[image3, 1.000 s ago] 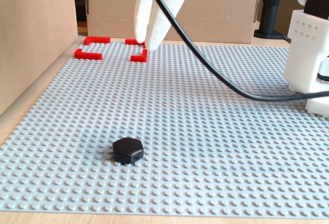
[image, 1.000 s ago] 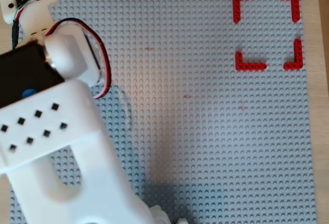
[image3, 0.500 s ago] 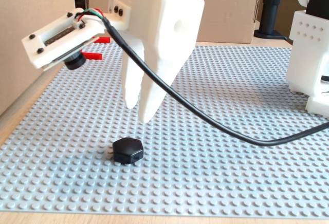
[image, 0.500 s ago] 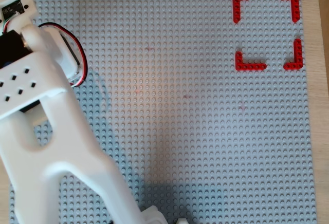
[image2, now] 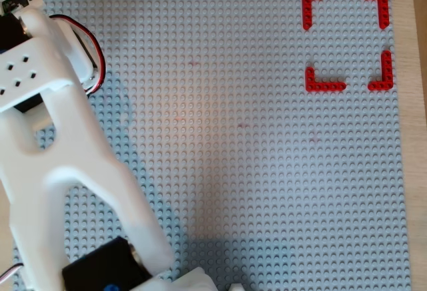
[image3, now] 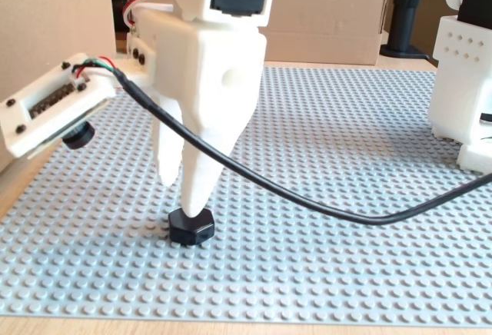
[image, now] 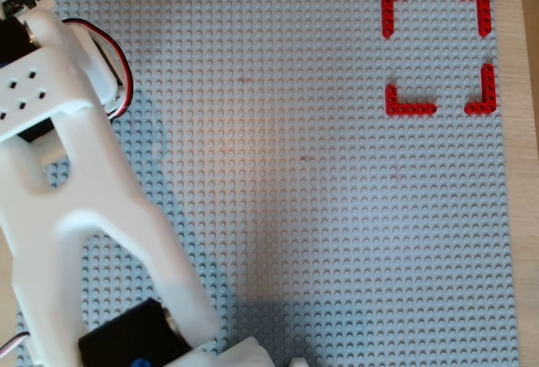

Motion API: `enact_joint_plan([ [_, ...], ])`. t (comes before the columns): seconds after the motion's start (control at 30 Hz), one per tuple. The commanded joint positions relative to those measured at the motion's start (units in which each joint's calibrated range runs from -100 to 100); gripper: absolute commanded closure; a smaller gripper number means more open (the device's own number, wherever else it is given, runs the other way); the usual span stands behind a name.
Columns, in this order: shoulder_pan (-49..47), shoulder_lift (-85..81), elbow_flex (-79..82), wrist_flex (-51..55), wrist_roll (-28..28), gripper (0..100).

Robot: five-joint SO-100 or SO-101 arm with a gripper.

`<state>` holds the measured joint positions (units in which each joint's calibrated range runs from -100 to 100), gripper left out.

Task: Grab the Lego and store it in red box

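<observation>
In the fixed view the Lego (image3: pixel 191 228), a small glossy black hexagon, lies on the grey baseplate near the front. My white gripper (image3: pixel 180 197) stands upright right over it, its fingers slightly apart. The nearer fingertip (image3: pixel 193 206) is at the Lego's top rear edge; the other fingertip (image3: pixel 167 180) hangs higher, behind and to the left. Nothing is held. In both overhead views the red box (image: pixel 409 108) (image2: pixel 324 85), four red corner brackets, sits at the top right with nothing inside it. The arm hides the Lego and fingertips there. The arm hides the red box in the fixed view.
The grey studded baseplate (image3: pixel 346 197) covers the table. Cardboard walls (image3: pixel 46 28) stand at the left and back. The arm's white base (image3: pixel 461 81) is at the right. A black cable (image3: pixel 307 204) sags across the plate from the wrist camera mount (image3: pixel 54 116).
The gripper has swung from near the red box toward the front and come down, from well above the Lego to just at its top. The Lego has not moved.
</observation>
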<state>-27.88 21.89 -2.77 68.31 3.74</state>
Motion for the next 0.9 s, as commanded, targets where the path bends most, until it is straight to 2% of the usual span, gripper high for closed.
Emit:
enact_joint_plan([
  [0.0,-0.7,-0.4,-2.8,1.9,0.2,83],
  [0.87,-5.1,0.1,-2.4,-2.3,-1.5,80],
])
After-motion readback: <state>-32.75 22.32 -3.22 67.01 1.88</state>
